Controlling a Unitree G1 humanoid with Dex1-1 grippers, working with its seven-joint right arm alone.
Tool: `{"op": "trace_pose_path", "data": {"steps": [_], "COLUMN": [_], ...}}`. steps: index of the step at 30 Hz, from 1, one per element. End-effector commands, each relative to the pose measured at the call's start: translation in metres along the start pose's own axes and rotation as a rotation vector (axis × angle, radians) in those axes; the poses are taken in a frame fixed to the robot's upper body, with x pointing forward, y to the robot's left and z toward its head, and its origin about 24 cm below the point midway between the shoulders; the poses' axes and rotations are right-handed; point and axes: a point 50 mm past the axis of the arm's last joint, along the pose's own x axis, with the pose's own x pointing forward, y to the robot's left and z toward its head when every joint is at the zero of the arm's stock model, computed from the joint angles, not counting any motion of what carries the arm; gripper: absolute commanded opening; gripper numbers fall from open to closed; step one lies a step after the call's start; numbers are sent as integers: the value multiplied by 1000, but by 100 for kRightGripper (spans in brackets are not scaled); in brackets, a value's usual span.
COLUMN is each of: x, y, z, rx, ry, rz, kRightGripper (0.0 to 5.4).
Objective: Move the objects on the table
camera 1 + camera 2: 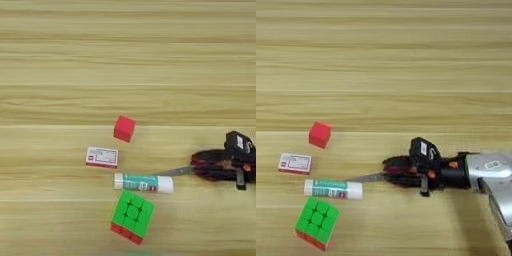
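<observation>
Overall, the table [386, 55] fills both views: a wide, light wood-grain surface with horizontal plank stripes, matte and flat.

My right arm [491, 172] enters from the right edge, a silver forearm with a smooth metallic sheen, leading into a black wrist section with small orange marks. My gripper [406, 172] sits at right of centre in the right eye view, low in the frame, over the handles of the red-handled scissors [368, 177]. The black fingers lie so tight among the dark red handle loops that I cannot tell whether they are apart, together or clamped on the handles; contact with the scissors appears likely but is not confirmed. The grey metal blade points left, its tip just beside the right end of the glue stick.

The puzzle cube [132, 216] lies at lower centre of the left eye view, glossy green on top in a three-by-three grid, red on its visible sides, turned diagonally to the planks.

The glue stick [143, 183] lies on its side just above the cube, a white cylinder with a teal label band.

The red-and-white box [102, 157] lies flat to the upper left of the glue stick, a shallow rectangle with a white face and red edge.

The small red cube [124, 128] stands above and right of the box, plain matte red, apart from everything else.
</observation>
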Motion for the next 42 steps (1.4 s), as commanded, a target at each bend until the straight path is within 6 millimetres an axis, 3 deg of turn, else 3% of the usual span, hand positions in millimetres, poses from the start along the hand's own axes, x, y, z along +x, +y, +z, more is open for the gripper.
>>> {"op": "trace_pose_path", "data": {"steps": [1, 8, 14, 24, 31, 42], "x": [-13, -2, 23, 67, 87, 128], "y": [-14, -18, -31, -29, -34, -40], "z": [39, 52, 57, 65, 65, 64], "rx": [-116, -124, -80, -39, -7, 41], "ry": [-81, -151, -220, -239, -239, -208], "rz": [-59, -79, -183, -200, -232, -283], "kRightGripper": [203, 276, 347, 451, 522, 538]}}
